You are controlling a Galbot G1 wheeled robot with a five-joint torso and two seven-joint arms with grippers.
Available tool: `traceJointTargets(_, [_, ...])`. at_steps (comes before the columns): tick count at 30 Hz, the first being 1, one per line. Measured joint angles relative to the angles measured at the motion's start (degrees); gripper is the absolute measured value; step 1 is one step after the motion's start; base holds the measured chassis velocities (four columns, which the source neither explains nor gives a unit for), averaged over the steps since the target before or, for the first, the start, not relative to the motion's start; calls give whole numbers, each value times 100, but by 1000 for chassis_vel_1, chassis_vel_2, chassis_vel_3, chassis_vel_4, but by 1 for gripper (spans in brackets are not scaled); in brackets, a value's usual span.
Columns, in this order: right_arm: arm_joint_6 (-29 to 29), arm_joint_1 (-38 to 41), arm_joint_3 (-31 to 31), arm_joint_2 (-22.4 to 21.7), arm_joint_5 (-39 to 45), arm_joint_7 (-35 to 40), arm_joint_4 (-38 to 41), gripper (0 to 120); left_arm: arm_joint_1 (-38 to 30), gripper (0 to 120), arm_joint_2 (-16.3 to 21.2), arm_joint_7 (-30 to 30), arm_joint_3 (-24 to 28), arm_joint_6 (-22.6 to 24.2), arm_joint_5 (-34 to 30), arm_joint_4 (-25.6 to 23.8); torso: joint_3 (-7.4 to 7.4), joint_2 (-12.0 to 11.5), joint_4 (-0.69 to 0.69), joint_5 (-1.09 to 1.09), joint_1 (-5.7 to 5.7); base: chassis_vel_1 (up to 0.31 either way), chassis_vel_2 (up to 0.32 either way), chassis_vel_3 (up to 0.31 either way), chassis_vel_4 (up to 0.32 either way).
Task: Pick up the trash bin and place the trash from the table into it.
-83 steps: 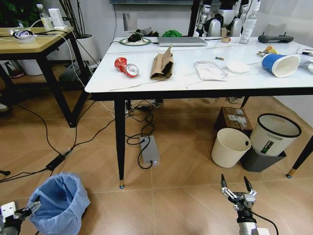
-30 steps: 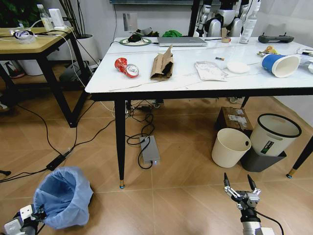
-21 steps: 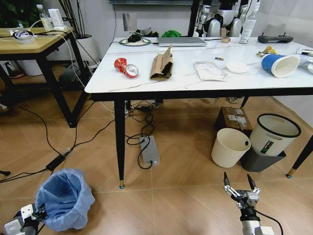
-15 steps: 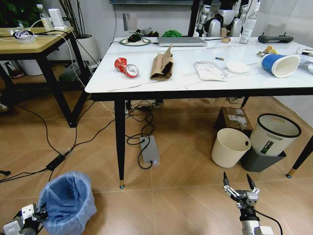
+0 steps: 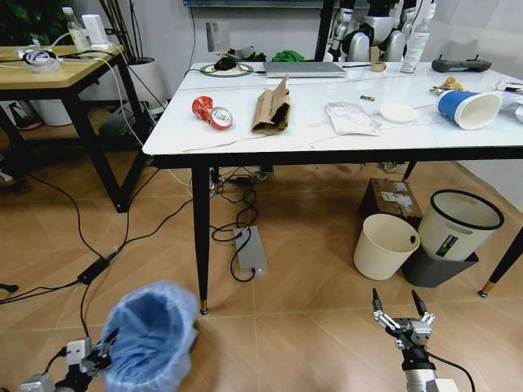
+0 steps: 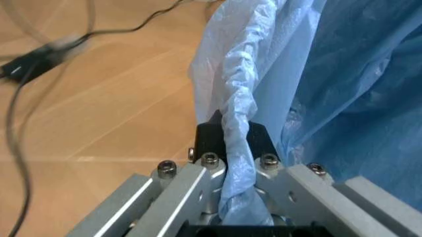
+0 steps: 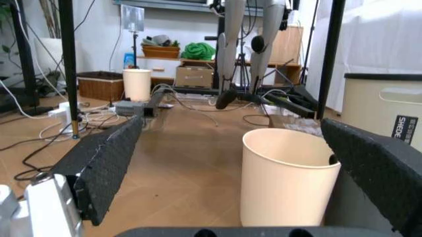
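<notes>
Holding the trash bin (image 5: 151, 335) by its bag, the left tool (image 6: 228, 148) has its fingers pressed together on a fold of the thin blue plastic at the rim. That is likely the easiest part to grab, since the bag puffs out over the edge. The bin is low by the floor, in front of the counter (image 5: 245, 131) and near its black leg, and it tips toward the robot so you can see inside (it looks empty).

The right tool (image 5: 400, 320) hangs low over the floor with its fingers spread apart, holding nothing, near the cream bucket (image 7: 289, 173).

The trash is up on the counter: a crushed red can (image 5: 211, 112), torn brown cardboard (image 5: 272, 108), a white wrapper (image 5: 350, 117) and a blue paper cup (image 5: 467, 107) lying on its side.
</notes>
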Motion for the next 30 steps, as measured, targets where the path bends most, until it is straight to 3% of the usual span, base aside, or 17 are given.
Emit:
traceJointTargets(6, [9, -75, 13, 73, -110, 8, 98, 100, 176, 0, 44, 178, 259, -169, 108, -523, 0, 0, 0, -1, 0, 0, 0, 0, 0])
traceJointTargets(8, [12, -126, 20, 107, -165, 12, 152, 100, 261, 0, 121, -79, 535, -118, -186, -786, 0, 0, 0, -1, 0, 0, 0, 0, 0])
traceJointTargets(19, [20, -255, 121, 137, -269, 67, 314, 100, 431, 0, 579, -1207, 1321, -342, -300, -1477, 0, 0, 0, -1, 0, 0, 0, 0, 0])
traceJointTargets(25, [26, -299, 163, 139, -346, 91, 333, 100, 575, 0, 816, -1592, 1801, -124, -474, -1973, 0, 0, -1, -1, 0, 0, 0, 0, 0])
traceJointTargets(30, [34, -298, 213, 142, -423, 118, 325, 100, 643, 0, 1017, -1971, 2238, 120, -1140, -2266, 0, 0, 0, -1, 0, 0, 0, 0, 0])
